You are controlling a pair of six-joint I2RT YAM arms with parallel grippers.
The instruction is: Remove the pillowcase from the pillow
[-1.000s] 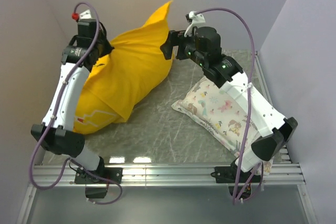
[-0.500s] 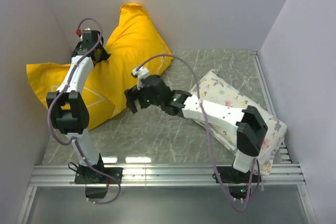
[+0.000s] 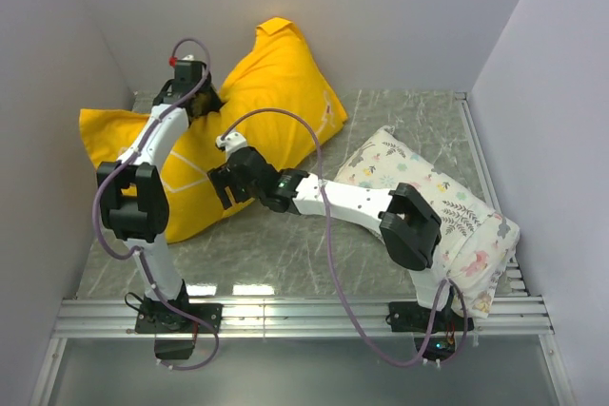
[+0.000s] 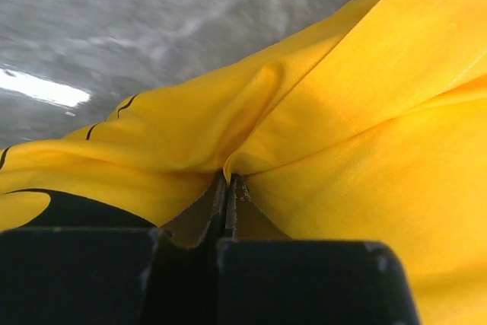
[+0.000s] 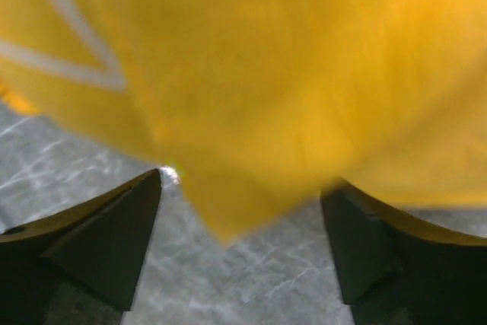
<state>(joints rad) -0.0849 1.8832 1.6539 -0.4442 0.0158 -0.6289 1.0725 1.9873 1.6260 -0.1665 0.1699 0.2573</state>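
Observation:
The yellow pillowcase (image 3: 257, 111) lies bunched at the back left of the table, one corner raised against the back wall. The plain white pillow is hidden inside it. My left gripper (image 3: 197, 104) is shut on a fold of the yellow fabric near its top; the left wrist view shows the fingers (image 4: 217, 203) pinched together on that fold (image 4: 251, 150). My right gripper (image 3: 221, 191) is open at the pillowcase's front edge. In the right wrist view a yellow corner (image 5: 228, 218) hangs between the spread fingers (image 5: 114, 234), untouched by them.
A white pillow printed with small pastel figures (image 3: 447, 211) lies at the right, under my right arm. Grey walls close the back and both sides. A metal rail (image 3: 304, 311) runs along the near edge of the marbled table (image 3: 285, 254).
The left gripper has carried the pillowcase rightward, and the raised corner now stands further right. The right gripper has moved well left and down, up to the pillowcase's front edge.

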